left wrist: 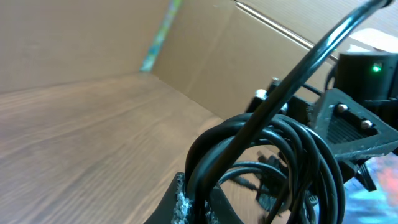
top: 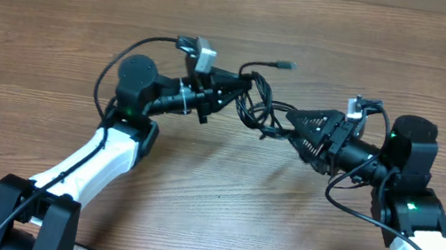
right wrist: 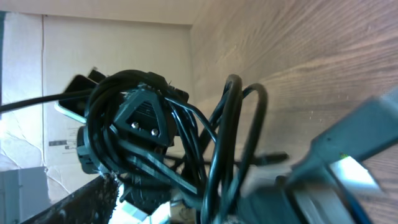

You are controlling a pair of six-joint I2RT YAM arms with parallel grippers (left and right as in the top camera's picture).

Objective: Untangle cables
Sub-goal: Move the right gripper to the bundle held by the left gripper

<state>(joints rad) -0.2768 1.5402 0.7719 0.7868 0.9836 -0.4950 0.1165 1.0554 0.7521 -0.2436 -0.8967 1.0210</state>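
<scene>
A small tangle of thin black cables hangs between my two grippers above the wooden table, with one plug tip sticking out toward the far side of the table. My left gripper is shut on the bundle's left side; in the left wrist view the cable loops rise from between its fingers. My right gripper is open and closing on the bundle's right side; in the right wrist view the loops cross in front of the left gripper.
The wooden table spreads all round. A cardboard wall stands along the far edge. Thicker black wires run along both arms.
</scene>
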